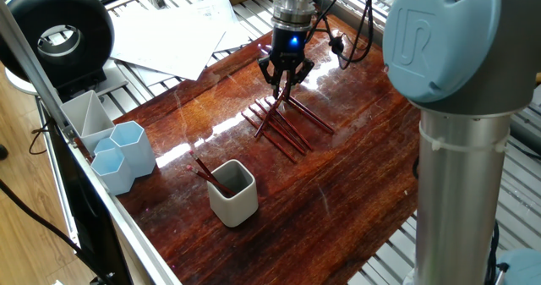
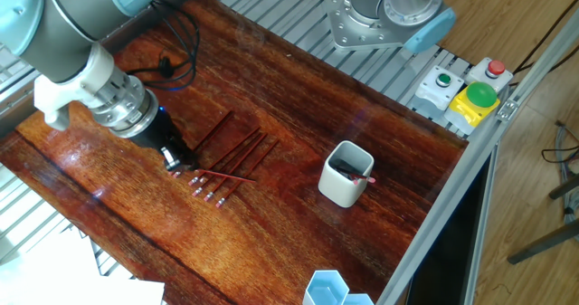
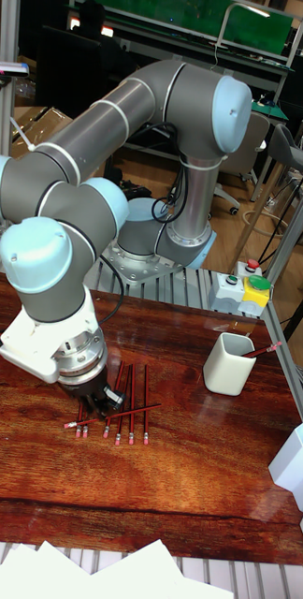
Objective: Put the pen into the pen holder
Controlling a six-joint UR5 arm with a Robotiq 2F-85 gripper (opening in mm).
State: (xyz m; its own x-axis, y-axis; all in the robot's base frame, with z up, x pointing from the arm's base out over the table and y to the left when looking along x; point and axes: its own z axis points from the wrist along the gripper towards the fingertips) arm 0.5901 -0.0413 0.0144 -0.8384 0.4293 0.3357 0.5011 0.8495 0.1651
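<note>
Currently, the gripper (image 1: 281, 87) is hanging nose-down over the far end of a cluster of dark red pens (image 1: 286, 126) lying on the glossy wooden table (image 1: 355, 175). Its two fingers are drawn close together at the tips, just above or touching the pens; whether they are pinching one cannot be told from these views. In the other fixed view the gripper (image 2: 177, 165) is sitting at the left end of the pens (image 2: 231, 163), which are lying roughly parallel, with one pen crossing the rest at an angle. In the tall fixed view the gripper (image 3: 97, 403) is covering part of the pens (image 3: 125, 408), whose pale end caps are pointing toward the near table edge.

The pen holder (image 1: 232, 192) is standing upright on the table, well apart from the cluster and toward the near-left side in one fixed view. At least one red pen is already leaning inside it, its end sticking out over the rim. In the other fixed view the pen holder (image 2: 346, 173) is standing to the right of the pens.

Pale blue hexagonal cups (image 1: 123, 154) are standing at the left table edge, and loose paper sheets (image 1: 177, 31) are lying beyond the far-left corner.
</note>
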